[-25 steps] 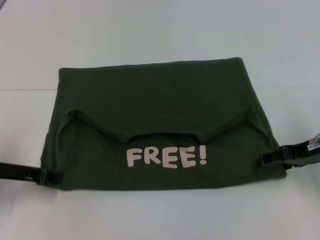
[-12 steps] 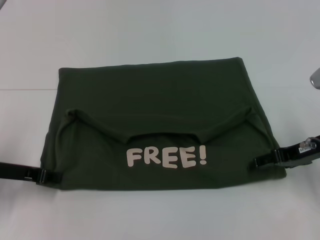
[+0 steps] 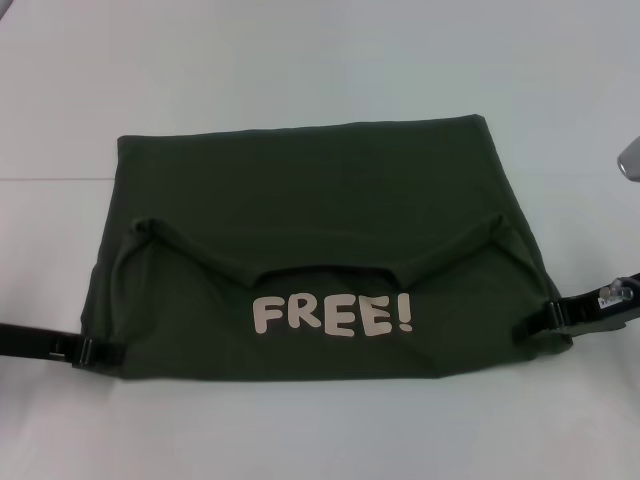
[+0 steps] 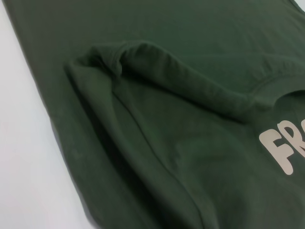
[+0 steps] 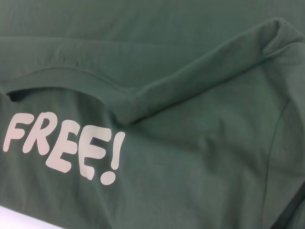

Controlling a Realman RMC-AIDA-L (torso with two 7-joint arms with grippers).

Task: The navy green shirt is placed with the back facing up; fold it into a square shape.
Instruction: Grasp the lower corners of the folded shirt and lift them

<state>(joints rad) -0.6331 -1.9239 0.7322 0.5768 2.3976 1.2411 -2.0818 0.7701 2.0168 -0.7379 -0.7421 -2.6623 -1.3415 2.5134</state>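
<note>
A: White tabletop [image 3: 320, 50] fills your view, bare around the cloth. Nearest you?

B: Near edge of the navy green shirt [image 3: 320, 240], folded into a wide block mid-table, collar side up. Left gripper [image 3: 100, 352] sits at its near left corner, right gripper [image 3: 535, 320] at the near right edge; both touch fabric. You can't tell how far either is parted, or whether cloth is pinched.

A: Writing?

B: "FREE!" lettering [image 3: 332, 315] in pale capitals, just below the neckline. Farther back, plain fabric to the far fold. Metal bit [image 3: 630, 158] at the right border, unclear.
</note>
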